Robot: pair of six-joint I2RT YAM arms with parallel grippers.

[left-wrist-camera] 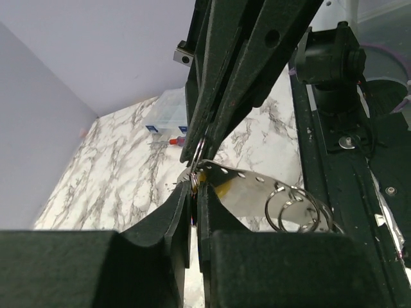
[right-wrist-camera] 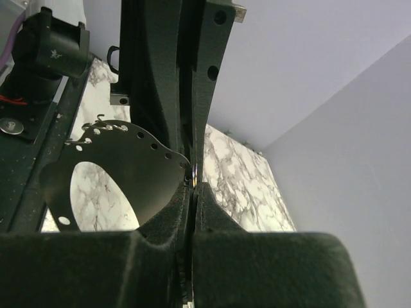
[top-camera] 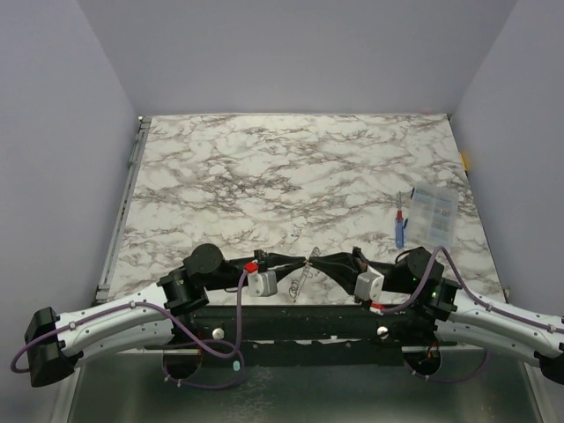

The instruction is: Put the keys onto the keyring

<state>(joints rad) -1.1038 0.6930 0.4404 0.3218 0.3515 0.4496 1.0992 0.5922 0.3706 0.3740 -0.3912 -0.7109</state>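
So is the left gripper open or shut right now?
The left gripper is shut: its fingers pinch the keyring beside the holed disc.

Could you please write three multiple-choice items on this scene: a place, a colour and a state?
1. Where does the blue-and-red pen lie?
A. Beside the clear box on the right.
B. Far left corner.
C. Between the arm bases.
2. What colour is the table?
A. Plain green.
B. Brown wood.
C. White with grey veins.
3. How are the left hand and the right hand?
A. Both wide open.
B. Both shut, tips meeting.
C. Apart, flat on the table.
Answers: 1 A, the top view shows it beside the box; 2 C, marble pattern all over; 3 B, each wrist view shows only a slit between the fingers.
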